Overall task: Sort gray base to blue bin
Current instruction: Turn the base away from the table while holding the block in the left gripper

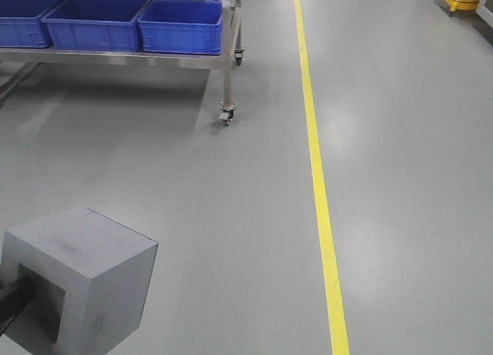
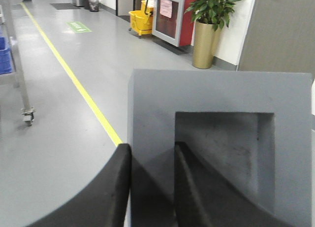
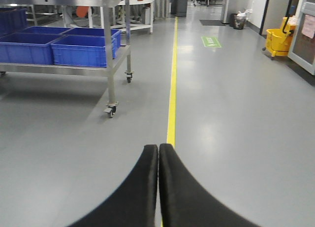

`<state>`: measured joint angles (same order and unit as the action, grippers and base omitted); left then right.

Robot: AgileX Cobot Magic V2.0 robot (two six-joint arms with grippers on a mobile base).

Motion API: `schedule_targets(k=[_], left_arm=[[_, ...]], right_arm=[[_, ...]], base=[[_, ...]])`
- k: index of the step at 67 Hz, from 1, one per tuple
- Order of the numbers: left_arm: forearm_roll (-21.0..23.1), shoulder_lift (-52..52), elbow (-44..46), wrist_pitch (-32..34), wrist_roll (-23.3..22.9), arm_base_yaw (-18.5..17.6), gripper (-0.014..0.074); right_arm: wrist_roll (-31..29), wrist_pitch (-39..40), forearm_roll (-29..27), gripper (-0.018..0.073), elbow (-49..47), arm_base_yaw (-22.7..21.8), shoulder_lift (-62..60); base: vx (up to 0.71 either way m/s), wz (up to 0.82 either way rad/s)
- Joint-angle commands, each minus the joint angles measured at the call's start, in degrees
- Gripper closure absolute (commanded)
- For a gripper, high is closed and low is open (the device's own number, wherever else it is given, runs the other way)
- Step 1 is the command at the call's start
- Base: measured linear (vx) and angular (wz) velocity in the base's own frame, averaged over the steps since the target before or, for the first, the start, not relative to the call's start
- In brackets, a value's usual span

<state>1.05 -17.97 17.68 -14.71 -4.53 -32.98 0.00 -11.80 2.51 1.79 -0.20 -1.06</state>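
Note:
The gray base (image 1: 85, 270) hangs above the floor at the lower left of the front view, its square recess facing the arm. In the left wrist view the gray base (image 2: 206, 94) fills the right half. My left gripper (image 2: 152, 147) is shut on one wall of it, one finger outside and the other inside the recess. Blue bins (image 1: 181, 28) stand side by side on a steel cart at the far left; the nearest blue bin (image 3: 81, 49) also shows in the right wrist view. My right gripper (image 3: 158, 147) is shut with nothing in it, over bare floor.
A yellow floor line (image 1: 320, 193) runs away from me on the right of the cart. The cart's caster leg (image 1: 226, 112) stands near it. A yellow mop bucket (image 3: 276, 40) and a potted plant (image 2: 206, 30) stand along the far right wall.

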Motion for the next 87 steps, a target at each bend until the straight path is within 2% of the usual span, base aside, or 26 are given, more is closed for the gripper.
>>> schedule_targets(k=[1,87], left_arm=[[0.26,-0.35,1.69,6.33,-0.25,-0.31,0.0603],[0.26,-0.35,1.69,6.33,-0.25,-0.31,0.0603]], right_arm=[[-0.69,4.48,0.49,0.0564,0.32,-0.1,-0.42],[-0.69,4.57,0.49,0.0564,0.32,-0.1,-0.42]], base=[[0.22,-0.19],[0.39,-0.07]])
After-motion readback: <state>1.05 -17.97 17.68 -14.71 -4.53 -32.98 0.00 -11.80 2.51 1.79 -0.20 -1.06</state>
